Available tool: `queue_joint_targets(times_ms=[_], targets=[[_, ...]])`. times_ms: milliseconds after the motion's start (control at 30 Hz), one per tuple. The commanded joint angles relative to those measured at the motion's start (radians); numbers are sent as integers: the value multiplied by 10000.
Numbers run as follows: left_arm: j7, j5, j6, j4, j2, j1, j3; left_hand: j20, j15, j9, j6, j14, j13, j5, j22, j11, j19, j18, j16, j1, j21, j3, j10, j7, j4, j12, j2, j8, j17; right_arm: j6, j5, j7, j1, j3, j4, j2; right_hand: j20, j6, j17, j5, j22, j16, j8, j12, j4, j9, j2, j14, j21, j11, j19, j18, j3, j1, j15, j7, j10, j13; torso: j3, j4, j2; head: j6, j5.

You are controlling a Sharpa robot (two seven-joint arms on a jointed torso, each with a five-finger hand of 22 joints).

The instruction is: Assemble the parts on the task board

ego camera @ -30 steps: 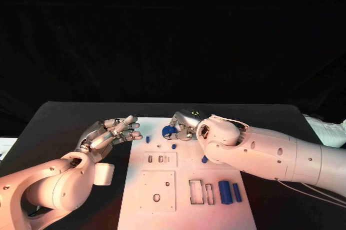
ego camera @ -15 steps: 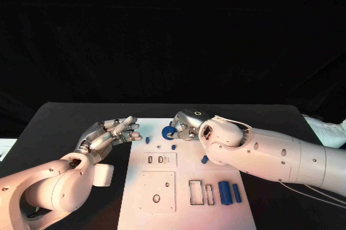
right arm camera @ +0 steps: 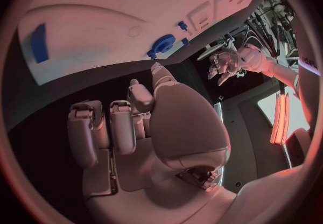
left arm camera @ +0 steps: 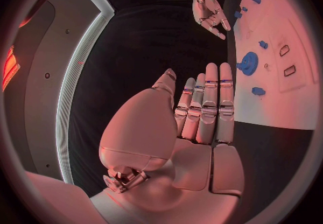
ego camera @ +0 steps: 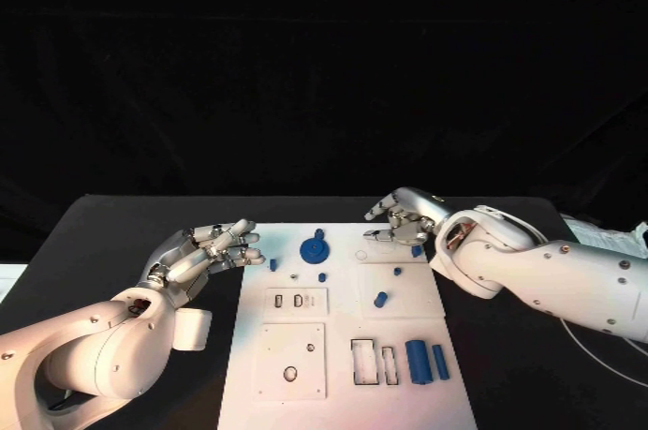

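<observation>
- Your left hand (ego camera: 210, 250) hovers over the black table (ego camera: 122, 233) just off the board's (ego camera: 345, 355) left edge, palm up-ish, fingers loosely apart and a little curled, holding nothing (the left wrist view shows them straight and side by side).
- Your right hand (ego camera: 403, 219) sits at the board's far right corner, fingers bent but separated, nothing between them; the right wrist view confirms an empty palm.
- The blue gear (ego camera: 314, 251) lies flat on the board near its far edge, between the two hands and touching neither.
- A small blue peg (ego camera: 272, 263) stands by the board's left edge, close to your left fingertips; you cannot tell from these views whether they touch.
- Two long blue bars (ego camera: 430, 362) lie side by side at the near right of the board, just beside two empty rectangular slots (ego camera: 376, 361).
- Other small blue parts are scattered mid-board; one (ego camera: 382, 299) lies near the middle right.
- Around the table the backdrop is black (the wrist views show a lit strip in the room beyond).
</observation>
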Motion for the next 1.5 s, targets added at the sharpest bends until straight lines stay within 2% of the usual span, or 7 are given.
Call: queue_joint_targets(times_ms=[33,100,233,500,667,1133,1500], targets=[[68,8,176,1,24,8,6,8,53,-6,-13,8,-16,6,-17,31,-34,104,-38,87,-61,-12,-40,47,-58,-58,5,-37,9,331,2462,1632,9,-2,-53,-295,35,-22,933,-206,2172,17,-44,66,-115,-24,9,689,-35,-13,692,-99,-11,189,37,59,-18,60,67,-89,-25,-12,15],[73,8,183,-17,36,7,5,8,52,-5,-9,8,-16,8,-16,29,-35,104,-43,99,-60,-6,-40,43,-68,-58,11,-40,15,340,2729,1844,-17,-2,-89,-541,37,-45,953,-272,2169,27,-52,108,-181,-33,16,695,-37,-9,689,-98,-14,288,41,67,-5,86,115,-132,-38,-22,-36],[75,8,205,-81,93,3,2,8,52,-5,-9,8,-16,8,-16,29,-35,104,-43,99,-60,-6,-40,43,-68,-58,11,-40,15,308,2507,2105,-127,-4,-215,-945,40,-70,964,-266,2169,30,-55,106,-293,-45,-7,698,-38,-6,689,-98,-21,442,44,73,-12,88,193,-168,-62,-67,-86],[73,8,234,-183,181,-9,-6,8,52,-5,-9,8,-16,8,-16,29,-35,104,-43,99,-60,-6,-40,43,-68,-58,11,-40,15,219,2015,2289,-336,-10,-699,-1146,42,-74,972,-254,2173,34,-53,90,-316,-48,-41,700,-36,-3,692,-99,-46,460,46,75,-18,79,301,-218,-85,-70,-134],[76,8,241,-240,214,-15,-8,8,52,-5,-9,8,-16,8,-16,29,-35,104,-43,99,-60,-6,-40,43,-68,-58,11,-40,15,228,1945,2397,-489,-11,-793,-1182,43,-84,967,-257,2169,30,-56,82,-331,-52,-73,699,-38,-1,689,-98,-72,467,48,77,-22,74,349,-231,-92,-73,-121],[77,8,246,-338,238,-24,-10,8,52,-5,-9,8,-16,8,-16,29,-35,104,-43,99,-60,-6,-40,43,-68,-58,11,-40,15,356,1845,2535,-865,-10,-986,-1098,46,-116,941,-291,2146,14,-62,39,-355,-62,-130,693,-50,4,670,-92,-128,478,52,80,-42,49,330,-226,-89,-110,-75],[72,8,244,-371,233,-27,-11,8,52,-5,-9,8,-16,8,-16,29,-35,104,-43,99,-60,-6,-40,43,-68,-58,11,-40,15,465,1814,2574,-954,-9,-1045,-1050,47,-112,965,-302,2150,27,-57,73,-361,-61,-129,698,-48,3,673,-93,-132,487,52,79,-31,70,316,-231,-91,-145,-58]])
